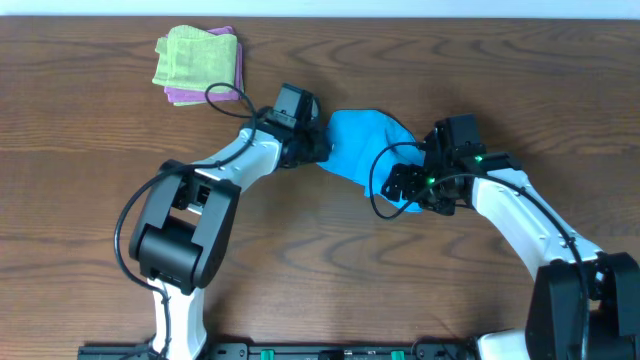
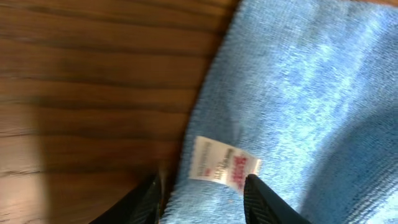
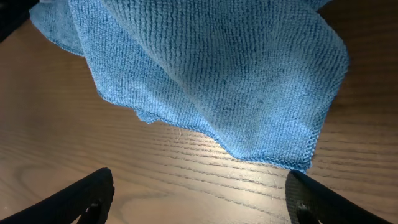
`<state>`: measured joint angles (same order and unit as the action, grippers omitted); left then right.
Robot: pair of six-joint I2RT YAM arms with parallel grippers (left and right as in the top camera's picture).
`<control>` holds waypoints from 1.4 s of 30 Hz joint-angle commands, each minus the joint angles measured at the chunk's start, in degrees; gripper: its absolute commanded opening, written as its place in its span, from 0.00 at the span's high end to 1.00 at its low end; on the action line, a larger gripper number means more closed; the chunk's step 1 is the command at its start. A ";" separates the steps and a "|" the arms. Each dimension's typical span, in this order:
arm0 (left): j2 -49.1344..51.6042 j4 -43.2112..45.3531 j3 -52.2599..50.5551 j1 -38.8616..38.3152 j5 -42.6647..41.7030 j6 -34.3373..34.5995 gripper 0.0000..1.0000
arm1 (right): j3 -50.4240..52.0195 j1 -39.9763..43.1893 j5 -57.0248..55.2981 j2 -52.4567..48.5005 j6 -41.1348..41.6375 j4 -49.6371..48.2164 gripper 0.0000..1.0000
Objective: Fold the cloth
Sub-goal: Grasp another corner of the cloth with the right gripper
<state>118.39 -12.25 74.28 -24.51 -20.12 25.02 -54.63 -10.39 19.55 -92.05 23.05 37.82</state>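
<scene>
Cloth (image 1: 362, 148), sky blue, bunched on the wooden table (image 1: 90, 150) between the two grippers in the overhead view. Meets the left gripper (image 1: 320, 148) at one end and runs under the right gripper (image 1: 402, 186) at the other. Well behind the left gripper's wrist, a folded green towel (image 1: 195, 52) stacked on a pink towel (image 1: 184, 97), apart from the cloth. Black cable (image 1: 378, 172) looping from the right wrist across the blue fabric. Fingertips of the left gripper hidden under its own body from above, so no reading the jaw gap here.

Left wrist view fills that in: left gripper (image 2: 202, 186) with jaws partly apart, one fingertip (image 2: 146, 200) over bare wood, the other over the cloth (image 2: 311, 93), the cloth's edge lying flat between them and not pinched. Just ahead of the fingertips, a white label (image 2: 224, 167) with red print, too blurred to read. Rest of the cloth cut off at the top and far side.

Right wrist view: right gripper (image 3: 199, 176) spread wide and holding nothing, only wood between the fingertips (image 3: 74, 199). Ahead of them, the cloth (image 3: 217, 68) in overlapping layers, one corner pointing back toward the gripper. Cannot tell whether that lower edge rests on the table or hangs above it.
</scene>
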 commanded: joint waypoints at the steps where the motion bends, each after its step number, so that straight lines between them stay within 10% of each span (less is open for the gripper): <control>1: 2.36 -0.44 0.15 -1.31 1.11 -1.01 0.55 | 0.33 0.20 0.37 -0.11 0.48 -0.13 0.12; 9: 2.38 -0.13 0.13 -1.77 1.97 -0.57 0.92 | 0.35 0.20 0.31 -0.11 0.52 0.37 0.13; 42: 2.29 -0.37 3.19 -0.92 2.03 0.94 0.94 | 10.62 0.24 -6.54 -0.37 0.17 -16.24 0.20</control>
<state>119.59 -12.40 76.23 -25.61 -17.82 25.67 -44.49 -10.39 15.35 -92.14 25.45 21.74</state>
